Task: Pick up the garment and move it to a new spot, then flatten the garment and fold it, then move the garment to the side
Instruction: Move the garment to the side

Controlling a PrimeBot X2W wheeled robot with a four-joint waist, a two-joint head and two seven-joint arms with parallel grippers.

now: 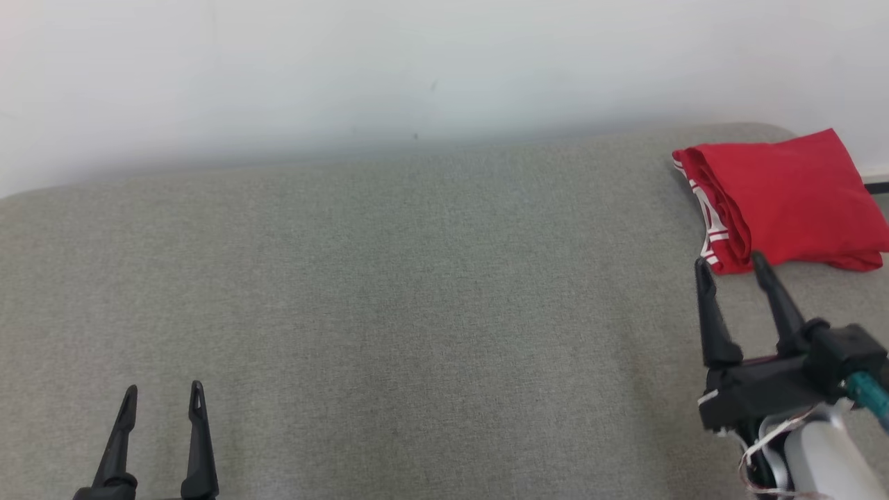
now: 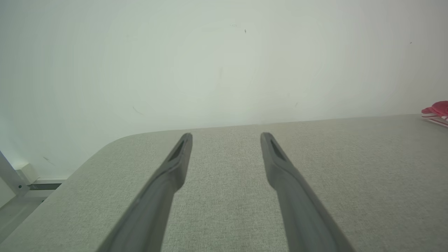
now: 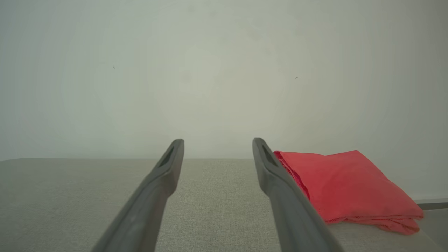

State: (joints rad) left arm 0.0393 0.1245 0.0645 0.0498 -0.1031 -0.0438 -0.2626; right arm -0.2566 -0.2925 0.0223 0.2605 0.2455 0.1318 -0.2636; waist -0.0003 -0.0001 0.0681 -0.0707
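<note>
Right pincer (image 1: 730, 261): fingers apart, empty, tips just short of the folded red garment (image 1: 785, 194). Left pincer (image 1: 164, 387): fingers apart, well away from the garment. The garment lies at the grey counter's (image 1: 417, 278) far right corner. Side placement appears complete; the next move is to withdraw without snagging cloth.

A plain white wall (image 1: 444, 69), evenly lit and marked by a few small dark specks, runs behind a wide surface (image 1: 417, 312) covered in grey woven fabric, with rounded far corners. In the left wrist view, past one rounded corner, a pale floor (image 2: 12, 210) meets the wall at a low skirting (image 2: 45, 182), with a slanted light metal bar (image 2: 10, 176) beside it.
</note>
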